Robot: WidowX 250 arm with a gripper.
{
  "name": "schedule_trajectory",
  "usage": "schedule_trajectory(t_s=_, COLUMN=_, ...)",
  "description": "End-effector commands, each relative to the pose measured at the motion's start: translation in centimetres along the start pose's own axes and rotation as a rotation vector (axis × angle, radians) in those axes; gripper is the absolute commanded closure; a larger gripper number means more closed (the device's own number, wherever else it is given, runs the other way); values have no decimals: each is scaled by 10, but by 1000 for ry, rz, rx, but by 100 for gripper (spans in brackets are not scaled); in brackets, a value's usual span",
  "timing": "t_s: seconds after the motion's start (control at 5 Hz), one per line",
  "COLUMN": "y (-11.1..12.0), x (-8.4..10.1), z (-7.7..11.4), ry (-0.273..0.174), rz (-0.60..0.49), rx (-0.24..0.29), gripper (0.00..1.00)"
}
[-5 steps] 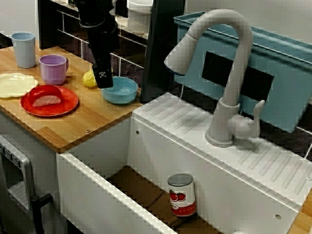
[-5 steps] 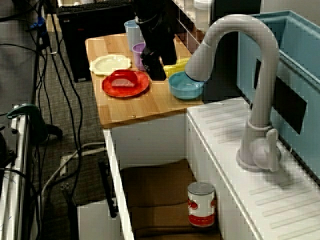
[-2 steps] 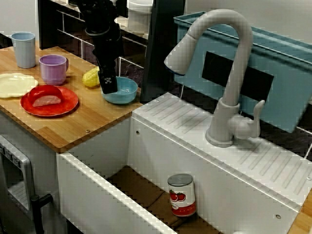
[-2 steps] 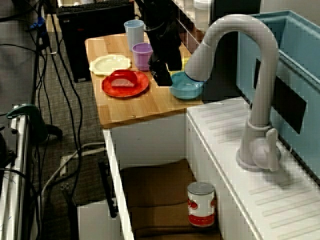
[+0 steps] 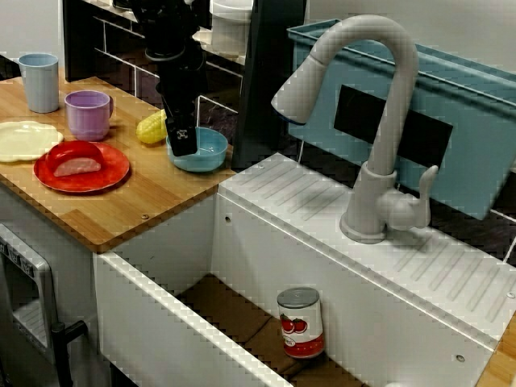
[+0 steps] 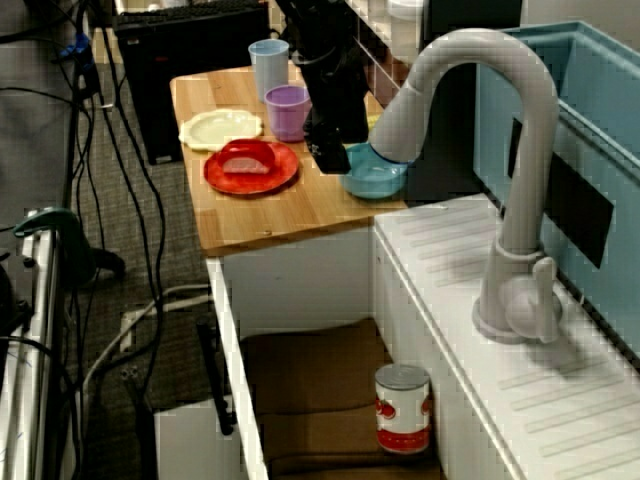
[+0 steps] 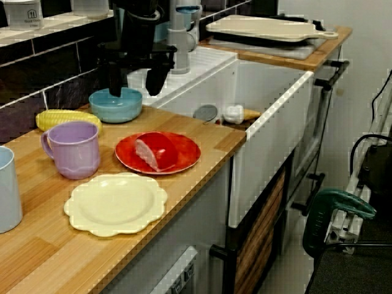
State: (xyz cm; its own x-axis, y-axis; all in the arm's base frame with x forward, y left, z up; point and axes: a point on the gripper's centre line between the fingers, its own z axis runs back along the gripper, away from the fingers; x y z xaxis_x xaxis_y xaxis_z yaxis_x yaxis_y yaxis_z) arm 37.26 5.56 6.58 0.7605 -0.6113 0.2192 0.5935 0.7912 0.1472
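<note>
The gripper (image 7: 135,82) has its jaws spread wide, one finger at the blue bowl (image 7: 116,105) rim. The wooden counter (image 5: 153,201) sits against a dark tiled wall (image 7: 37,67), white sink (image 5: 266,234) alongside.

The black arm (image 5: 179,72) descends almost vertically, leaning a little, and its wrist points the gripper (image 7: 133,82) straight down. The two fingers (image 7: 114,82) hang parallel and spread wide apart (seen best in the low view along the counter), tips level.
</note>
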Motion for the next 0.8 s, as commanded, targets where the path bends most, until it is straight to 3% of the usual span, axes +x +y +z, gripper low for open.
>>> schedule_trajectory(t_s=0.0, y=-2, x=15, z=10, ry=-6, rz=-16, rx=37, gripper=0)
schedule_trajectory(t_s=0.6, y=-9, x=12, z=-1, ry=21, rz=-7, rx=46, gripper=0)
